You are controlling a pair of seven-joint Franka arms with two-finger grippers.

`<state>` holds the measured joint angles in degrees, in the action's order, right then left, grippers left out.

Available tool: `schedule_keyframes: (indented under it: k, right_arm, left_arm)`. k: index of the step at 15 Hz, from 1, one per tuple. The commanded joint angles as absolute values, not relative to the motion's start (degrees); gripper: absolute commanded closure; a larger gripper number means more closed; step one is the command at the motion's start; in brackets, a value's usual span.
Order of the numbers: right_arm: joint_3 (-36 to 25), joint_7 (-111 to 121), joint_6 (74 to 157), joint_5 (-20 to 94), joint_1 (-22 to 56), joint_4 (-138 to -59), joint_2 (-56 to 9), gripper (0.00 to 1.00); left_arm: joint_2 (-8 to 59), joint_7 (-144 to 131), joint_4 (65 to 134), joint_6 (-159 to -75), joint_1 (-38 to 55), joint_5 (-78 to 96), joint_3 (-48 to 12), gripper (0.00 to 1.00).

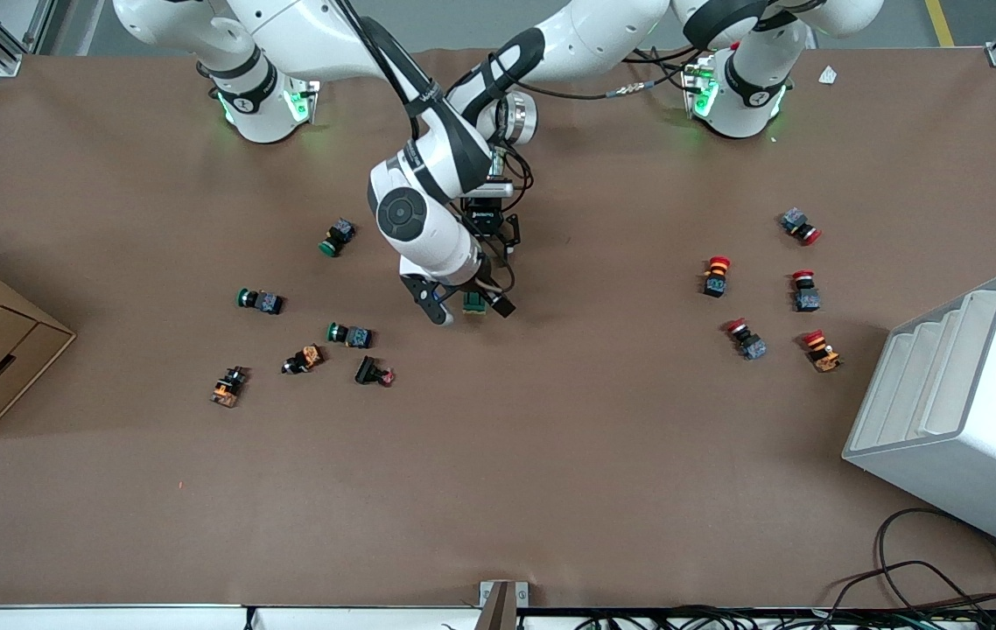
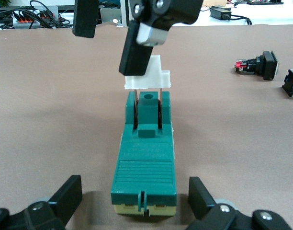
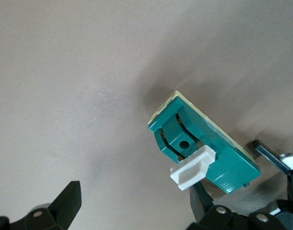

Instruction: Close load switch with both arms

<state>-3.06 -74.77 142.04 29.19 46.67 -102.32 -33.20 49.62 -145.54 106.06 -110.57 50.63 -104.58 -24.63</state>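
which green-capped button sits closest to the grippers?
The green button lying just nearer the front camera than the load switch, toward the right arm's end. The other two green ones lie farther off.

No readable text, labels or nos. anywhere. Only marks: a small logo-like print on the black gripper body (image 1: 485, 214) just above the load switch (image 1: 473, 302), too tiny to read, and a dark disc on the right arm's white wrist joint. Switch itself shows no lettering in either wrist view.
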Motion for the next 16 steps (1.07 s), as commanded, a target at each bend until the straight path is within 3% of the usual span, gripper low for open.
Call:
schedule_keyframes:
  k: [1, 16]
  right_arm:
    - [-2.5, -74.9, 142.6, 29.9, 46.1, -101.0, -34.8, 0.0]
    - [-2.6, -71.8, 142.5, 28.7, 43.3, -97.3, -38.0, 0.0]
  left_arm:
    - [53.1, -146.9, 103.5, -112.7, 50.8, -104.0, -24.7, 0.01]
    - [53.2, -146.9, 103.8, -112.7, 50.8, -104.0, -24.7, 0.01]
